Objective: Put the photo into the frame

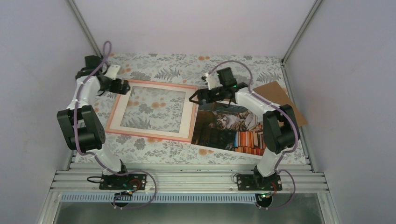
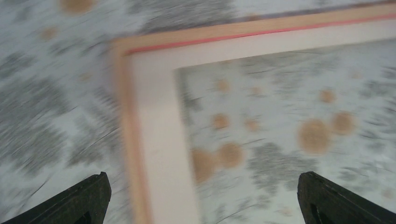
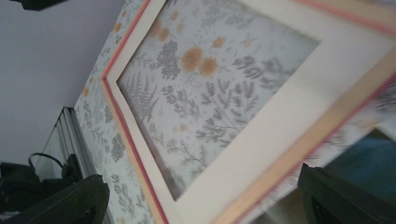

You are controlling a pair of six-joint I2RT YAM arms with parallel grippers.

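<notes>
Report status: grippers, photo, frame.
Left gripper open over frame, far-left corner; right gripper open at its right edge. Photo flat beside frame, not inserted. Brown board behind photo, clear of frame.

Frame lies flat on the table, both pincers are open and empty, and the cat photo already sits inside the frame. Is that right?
No. The photo is not inside the frame; the top view shows it on the table beside the frame, at the right arm's side. The rest holds: frame flat, left pincer and right pincer open and empty.

frame (image 1: 152, 109) left; photo (image 1: 226, 128) right
</notes>
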